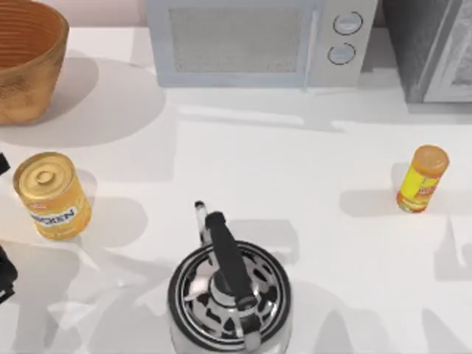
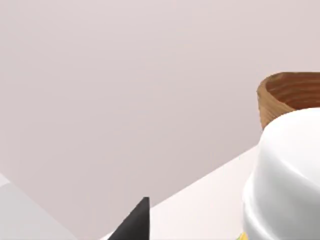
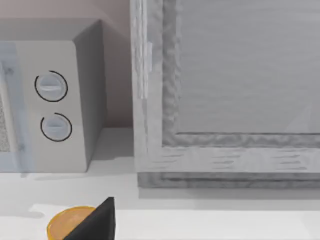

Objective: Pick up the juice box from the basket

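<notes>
The basket [image 1: 26,59] sits at the counter's [image 1: 295,162] far left corner, its ribbed interior partly in frame with no juice box visible inside, so I cannot tell where the juice box lies. A dark piece of the left arm [image 1: 4,273] shows at the left edge near the tin can [image 1: 51,195]; whether either tool is apart or together cannot be told. Elsewhere stand a kettle [image 1: 228,291], a yellow bottle [image 1: 422,179] and a microwave [image 1: 258,40].

basket [image 1: 26,63] cut off at top-left edge, kettle [image 1: 230,299] base cropped, basket's inside partly hidden
</notes>
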{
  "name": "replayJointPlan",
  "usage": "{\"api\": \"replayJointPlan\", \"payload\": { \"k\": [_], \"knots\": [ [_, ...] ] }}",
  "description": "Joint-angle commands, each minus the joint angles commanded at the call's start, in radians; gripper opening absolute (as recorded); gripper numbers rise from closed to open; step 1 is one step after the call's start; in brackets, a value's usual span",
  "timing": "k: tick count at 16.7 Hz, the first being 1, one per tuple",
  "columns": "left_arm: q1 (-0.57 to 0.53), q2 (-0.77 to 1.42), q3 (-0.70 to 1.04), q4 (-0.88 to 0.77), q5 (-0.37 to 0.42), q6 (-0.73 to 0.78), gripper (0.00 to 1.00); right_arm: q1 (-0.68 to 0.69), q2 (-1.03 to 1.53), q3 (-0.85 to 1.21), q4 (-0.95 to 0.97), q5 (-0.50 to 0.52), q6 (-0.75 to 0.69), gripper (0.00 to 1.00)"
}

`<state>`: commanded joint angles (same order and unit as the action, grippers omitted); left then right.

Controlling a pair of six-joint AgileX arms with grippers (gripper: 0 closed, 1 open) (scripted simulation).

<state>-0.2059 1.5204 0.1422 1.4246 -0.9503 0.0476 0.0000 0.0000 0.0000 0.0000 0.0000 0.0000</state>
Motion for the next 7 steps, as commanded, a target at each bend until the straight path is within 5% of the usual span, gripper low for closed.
{"api": "replayJointPlan", "payload": {
  "k": [2, 7],
  "knots": [
    [0.0, 0.0, 0.0, 0.0, 0.0, 0.0, 1.0, 0.0, 0.0, 0.0, 0.0, 0.0, 0.0, 1.0],
    [0.0, 0.0, 0.0, 0.0, 0.0, 0.0, 1.0, 0.0, 0.0, 0.0, 0.0, 0.0, 0.0, 1.0]
  ]
}}
